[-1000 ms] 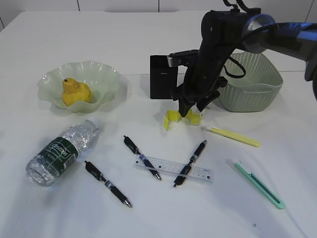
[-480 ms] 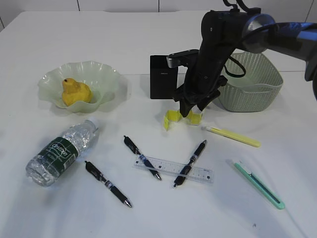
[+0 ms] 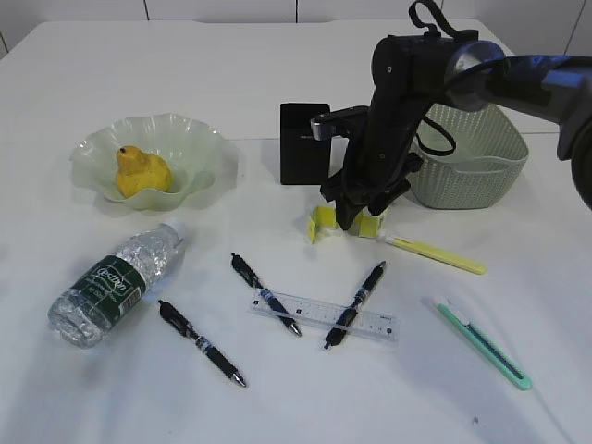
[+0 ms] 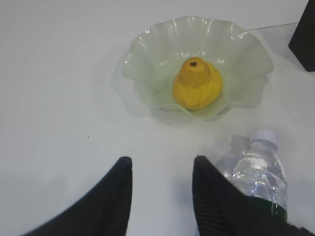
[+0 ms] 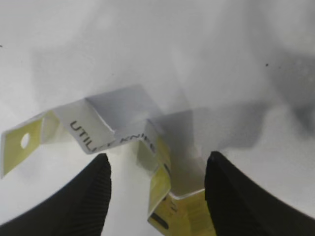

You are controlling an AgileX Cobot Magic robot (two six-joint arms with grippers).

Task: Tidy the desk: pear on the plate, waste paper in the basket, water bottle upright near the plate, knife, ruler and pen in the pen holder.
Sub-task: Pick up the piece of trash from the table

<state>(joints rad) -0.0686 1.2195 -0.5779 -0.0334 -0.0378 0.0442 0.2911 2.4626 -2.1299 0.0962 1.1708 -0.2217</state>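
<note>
Right gripper (image 3: 356, 220) down at mid-desk (image 3: 277, 74), just in front of the pen holder (image 3: 303, 143) and left of the basket (image 3: 467, 153). Jaws wide, one either side of the paper (image 5: 123, 142) — not yet closed on it, judging from the wrist view, where one fold of the strip lies between the pads (image 5: 74, 201), with the paper reaching right up to the right pad. Strip angled, part of it outside the jaw line toward the left.

Left gripper (image 4: 161, 189) half open, empty, hovering over the front-left of the desk near the bottle (image 4: 256, 182), which lies on its side just in front of the plate (image 4: 147, 44). Pear (image 4: 197, 83) already on the plate at the left edge.

Still loose across the front: three pens (image 3: 264, 294), the ruler (image 3: 324, 314) under two of them, a yellow knife (image 3: 435, 254) and a green knife (image 3: 483, 344) toward the right.

Risks from here, as judgement only:
- Closing on a springy zigzag could pinch one fold alone — strip then swings or slips on the lift toward the basket.
- Fingertips pressed hard to the desk may flatten the paper or shove it sideways rather than catch it.
- Yellow knife tip sits just beside the right jaw; a wide close or a drag could nudge it.
- Arm close to the pen holder — a careless lift could knock it over.
</note>
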